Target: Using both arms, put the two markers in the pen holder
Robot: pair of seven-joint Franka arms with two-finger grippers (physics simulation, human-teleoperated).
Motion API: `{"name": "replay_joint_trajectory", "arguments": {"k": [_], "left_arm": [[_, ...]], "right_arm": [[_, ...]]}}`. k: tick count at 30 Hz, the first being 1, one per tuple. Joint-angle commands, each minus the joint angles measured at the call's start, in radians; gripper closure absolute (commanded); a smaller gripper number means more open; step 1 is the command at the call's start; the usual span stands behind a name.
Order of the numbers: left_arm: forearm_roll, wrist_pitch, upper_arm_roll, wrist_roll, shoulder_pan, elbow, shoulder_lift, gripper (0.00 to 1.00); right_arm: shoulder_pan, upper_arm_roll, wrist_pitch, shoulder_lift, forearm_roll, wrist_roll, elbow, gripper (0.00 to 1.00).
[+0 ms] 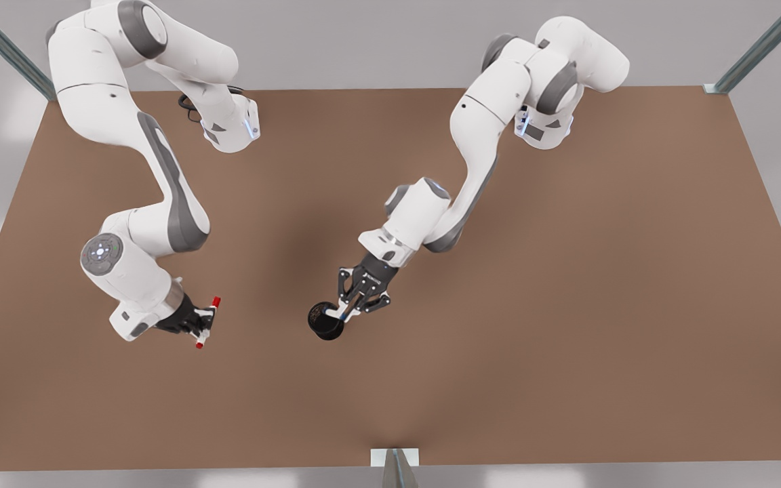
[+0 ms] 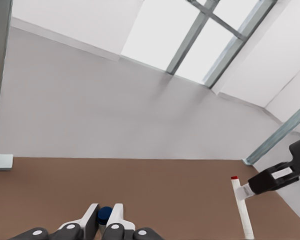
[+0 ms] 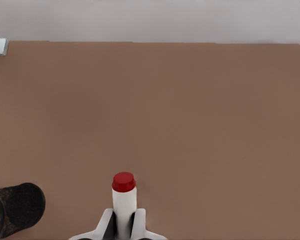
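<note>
**Both claws loaded; blue-capped marker at the holder mouth, red-capped marker held apart**

The brown tabletop (image 1: 567, 305) carries the whole scene, with a grey metal frame (image 1: 760, 47) at its corners.

Two white arms reach in from the far edge. The arm on the front view's right (image 1: 478, 156) is the left arm: its wrist view shows a blue cap between its own fingers. The arm on the front view's left (image 1: 160, 176) is the right arm, whose wrist view shows the red cap.

The pen holder (image 1: 325, 321), a small black mesh cup, stands upright on the tabletop near the middle, on the near side. In the right wrist view it (image 3: 12, 207) appears well apart from the red-capped marker.

The left claw (image 1: 350, 313) hangs directly beside the holder's mouth, clenched on the blue-capped marker (image 2: 105, 215). In the front view the marker's (image 1: 340, 316) lower end reaches the holder's rim; whether it is inside the mouth cannot be told.

The right claw (image 1: 205, 324) sits above the tabletop on the front view's left, well apart from the holder. It is clenched on the red-capped marker (image 1: 209, 321), gripping the white barrel mid-length, the marker tilted. Its wrist view shows the red cap (image 3: 124, 182) projecting beyond the fingers (image 3: 106, 225).
</note>
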Motion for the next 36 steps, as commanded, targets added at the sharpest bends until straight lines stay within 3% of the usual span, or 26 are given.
{"name": "replay_joint_trajectory", "arguments": {"k": [1, 9, 10, 11, 12, 16, 18, 20, 21, 22, 24, 27, 29, 33, 36], "left_arm": [[0.046, 0.116, 0.0, -0.186, -0.001, -0.001, 0.024, 0.79], [0.065, 0.159, 0.001, -0.143, -0.037, -0.002, 0.104, 0.79], [0.081, 0.159, 0.003, -0.143, -0.037, -0.016, 0.105, 0.69], [0.092, 0.159, 0.003, -0.112, -0.035, -0.021, 0.105, 0.1], [0.092, 0.159, 0.003, -0.1, -0.037, -0.031, 0.105, 0.0], [0.087, 0.075, 0.003, -0.095, 0.005, -0.056, 0.072, 0.0], [0.089, -0.341, -0.008, -0.066, 0.141, -0.054, -0.06, 0.0], [0.092, -0.857, -0.212, 0.002, 0.487, -0.044, -0.157, 0.0], [0.197, -1.095, -0.164, 0.049, 0.554, -0.044, -0.212, 0.0], [0.441, -1.319, -0.115, 0.049, 0.574, -0.042, -0.272, 0.0], [0.512, -1.546, -0.077, 0.133, 0.675, -0.042, -0.39, 0.0], [0.535, -1.698, -0.084, 0.149, 0.773, -0.054, -0.591, 0.0], [0.535, -1.7, -0.086, 0.15, 0.781, -0.148, -0.717, 0.0], [0.592, -1.715, -0.086, 0.144, 0.759, -0.137, -0.675, 0.0], [0.592, -1.714, -0.086, 0.139, 0.759, -0.137, -0.663, 0.0]], "right_arm": [[0.001, 0.037, -0.017, -0.005, 0.012, 0.053, 0.042, 0.74], [0.01, 0.149, 0.101, -0.017, 0.005, 0.134, 0.07, 0.73], [0.019, 0.149, 0.123, -0.012, 0.003, 0.136, 0.068, 0.72], [0.025, 0.149, 0.138, -0.011, 0.003, 0.136, 0.068, 0.72], [0.033, 0.149, 0.174, -0.008, 0.003, 0.134, 0.06, 0.72], [0.06, 0.147, 0.226, 0.008, -0.025, 0.134, 0.06, 0.73], [0.093, 0.145, 0.281, 0.02, -0.041, 0.134, 0.057, 0.74], [0.12, 0.145, 0.375, 0.023, -0.069, 0.136, 0.016, 0.74], [0.131, 0.145, 0.391, 0.026, -0.107, 0.136, 0.014, 0.74], [0.155, 0.145, 0.441, 0.035, -0.109, 0.136, 0.004, 0.74], [0.169, 0.141, 0.52, 0.052, -0.16, 0.136, -0.018, 0.74], [0.174, 0.133, 0.612, 0.083, -0.23, 0.136, -0.018, 0.74], [0.175, 0.126, 0.622, 0.097, -0.288, 0.136, -0.015, 0.74], [0.212, 0.122, 0.651, 0.114, -0.304, 0.139, -0.018, 0.74], [0.26, 0.061, 0.692, 0.132, -0.371, 0.14, -0.036, 0.74]]}}
